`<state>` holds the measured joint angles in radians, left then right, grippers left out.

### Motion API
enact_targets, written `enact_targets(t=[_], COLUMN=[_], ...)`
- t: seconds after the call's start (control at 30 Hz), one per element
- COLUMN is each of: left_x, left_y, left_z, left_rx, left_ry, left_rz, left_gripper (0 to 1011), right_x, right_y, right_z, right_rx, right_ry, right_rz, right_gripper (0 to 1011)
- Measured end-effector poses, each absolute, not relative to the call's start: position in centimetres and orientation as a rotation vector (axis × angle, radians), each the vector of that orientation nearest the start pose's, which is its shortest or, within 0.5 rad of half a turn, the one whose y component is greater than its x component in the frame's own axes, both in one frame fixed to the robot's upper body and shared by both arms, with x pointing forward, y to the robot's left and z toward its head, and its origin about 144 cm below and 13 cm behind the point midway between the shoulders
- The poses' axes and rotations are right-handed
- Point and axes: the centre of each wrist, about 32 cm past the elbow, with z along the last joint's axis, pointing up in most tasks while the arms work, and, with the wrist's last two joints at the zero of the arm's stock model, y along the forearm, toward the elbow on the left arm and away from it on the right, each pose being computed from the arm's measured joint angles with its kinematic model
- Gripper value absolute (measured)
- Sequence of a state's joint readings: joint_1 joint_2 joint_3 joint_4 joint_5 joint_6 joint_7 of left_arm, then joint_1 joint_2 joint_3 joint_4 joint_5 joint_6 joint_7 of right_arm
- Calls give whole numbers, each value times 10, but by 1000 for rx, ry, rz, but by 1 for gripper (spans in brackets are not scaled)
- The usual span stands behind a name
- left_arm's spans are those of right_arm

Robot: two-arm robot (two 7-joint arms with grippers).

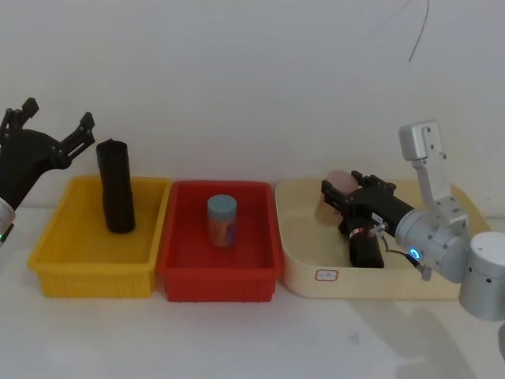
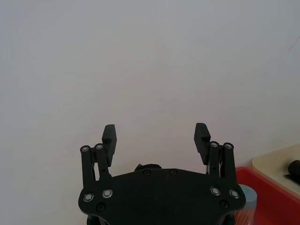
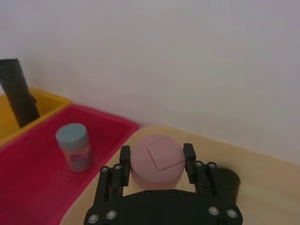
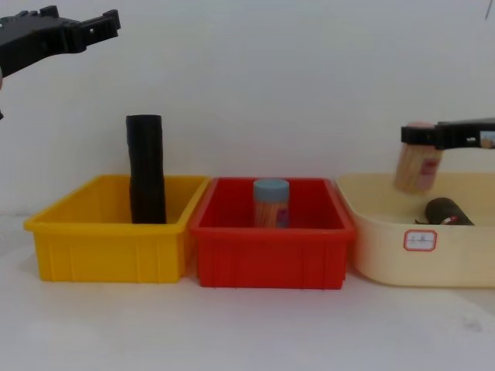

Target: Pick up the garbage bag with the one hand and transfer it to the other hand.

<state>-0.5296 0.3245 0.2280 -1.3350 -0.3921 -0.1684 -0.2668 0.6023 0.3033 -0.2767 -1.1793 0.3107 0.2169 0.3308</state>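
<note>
Standing upright in the yellow bin (image 1: 55, 229), the garbage bag (image 1: 117, 189) has its long axis almost vertical, with a small lean, and its top rises well above the bin wall. No label band can be made out on the sides that show.

The left gripper (image 1: 59, 112) hovers above the left part of this bin. Its 2 fingers are spread wide and hold nothing. It is higher than the top of the roll, and the roll lies just beside it, toward the robot's right and a little below. This is the relation that matters, I think: the left gripper is clearly the nearer one. To close around the upper part, it probably needs to come down and across, with the fingers on both sides of the vertical axis.

The right gripper (image 1: 341, 188) is well apart, over the beige bin (image 1: 304, 272). Its fingers are closed around a pink-capped jar (image 4: 416, 170), so it seems not free to receive anything. A shorter black roll (image 1: 367, 253) lies on its side in that bin.
</note>
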Motion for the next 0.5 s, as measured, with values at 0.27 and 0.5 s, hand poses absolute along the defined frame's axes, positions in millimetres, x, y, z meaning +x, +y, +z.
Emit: enact_targets(t=[0.27,0.5], left_x=[588,588], left_y=[278,278], left_z=[1274,1274], left_rx=[-269,-269], left_ry=[-324,-324], left_rz=[1150,1150], left_gripper=[1001,1002], right_x=[610,608], right_y=[-282,-286], right_z=[1245,1242], right_rx=[-137,-128], right_ry=[36,67], right_rz=[-1159,-1165], right_gripper=[680,892])
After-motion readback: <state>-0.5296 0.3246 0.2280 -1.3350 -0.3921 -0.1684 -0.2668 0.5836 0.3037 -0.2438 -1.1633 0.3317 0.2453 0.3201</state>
